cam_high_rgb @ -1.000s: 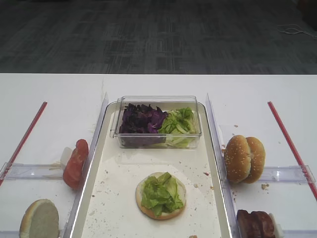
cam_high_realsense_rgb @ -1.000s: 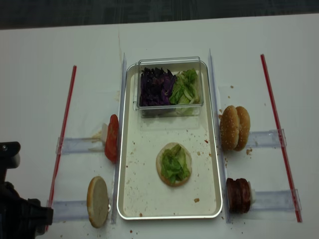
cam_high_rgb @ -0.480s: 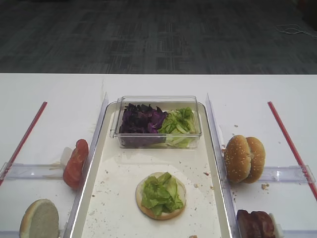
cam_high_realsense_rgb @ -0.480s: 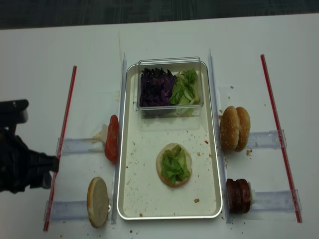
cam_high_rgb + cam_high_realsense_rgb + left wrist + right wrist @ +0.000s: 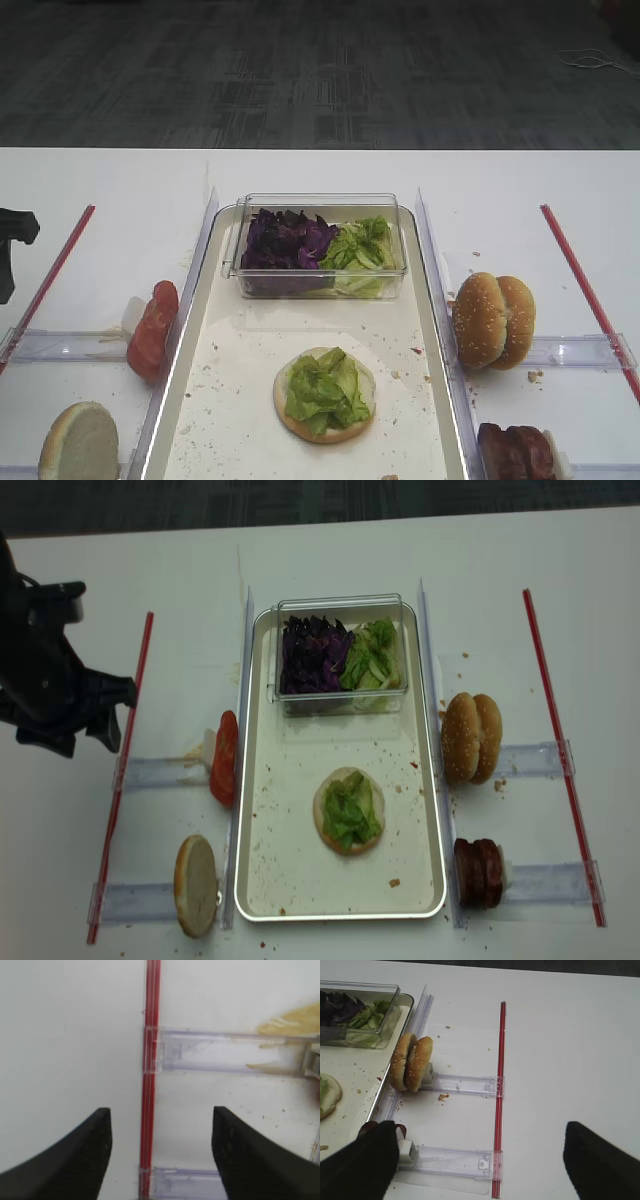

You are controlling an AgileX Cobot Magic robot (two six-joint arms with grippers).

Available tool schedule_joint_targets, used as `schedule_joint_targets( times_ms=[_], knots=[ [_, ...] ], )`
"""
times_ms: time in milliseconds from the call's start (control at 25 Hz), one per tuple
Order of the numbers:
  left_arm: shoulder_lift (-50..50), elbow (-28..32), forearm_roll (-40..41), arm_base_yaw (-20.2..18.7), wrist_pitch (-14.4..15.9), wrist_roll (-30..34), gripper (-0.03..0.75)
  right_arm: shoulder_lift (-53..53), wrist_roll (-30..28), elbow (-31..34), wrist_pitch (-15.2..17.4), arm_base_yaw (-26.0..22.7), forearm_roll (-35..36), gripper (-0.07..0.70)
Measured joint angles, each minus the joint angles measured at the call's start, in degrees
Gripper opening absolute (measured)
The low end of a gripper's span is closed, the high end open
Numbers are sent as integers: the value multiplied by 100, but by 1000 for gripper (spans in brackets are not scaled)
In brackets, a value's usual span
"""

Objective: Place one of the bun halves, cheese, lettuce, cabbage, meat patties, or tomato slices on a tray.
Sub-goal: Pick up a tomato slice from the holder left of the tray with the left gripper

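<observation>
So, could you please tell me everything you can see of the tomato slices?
The tomato slices are glossy red rounds standing on edge, packed together in a short row, so mostly their rims show. They sit on the white table just outside the left rim of the tray, at the inner end of a clear plastic rail whose small white stop backs them. They look close against the tray's rim, though contact cannot be judged. Nothing grips them; the left gripper hangs further left, open.

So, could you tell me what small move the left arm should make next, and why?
Probably a short move right toward the tomato slices. The left end effector is open over the red strip, and the bun half on the tray so far carries only lettuce.
</observation>
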Motion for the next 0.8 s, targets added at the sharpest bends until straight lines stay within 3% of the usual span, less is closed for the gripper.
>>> schedule_joint_targets(
  times_ms=[200,360,800],
  knots=[
    [118,-150,10,0,-59,0,435,0,0,0,0,0,0,690],
    [118,-184,46,-327,-59,-168,435,0,0,0,0,0,0,689],
    [118,-194,110,-2248,-274,-1729,435,0,0,0,0,0,0,689]
  ],
)
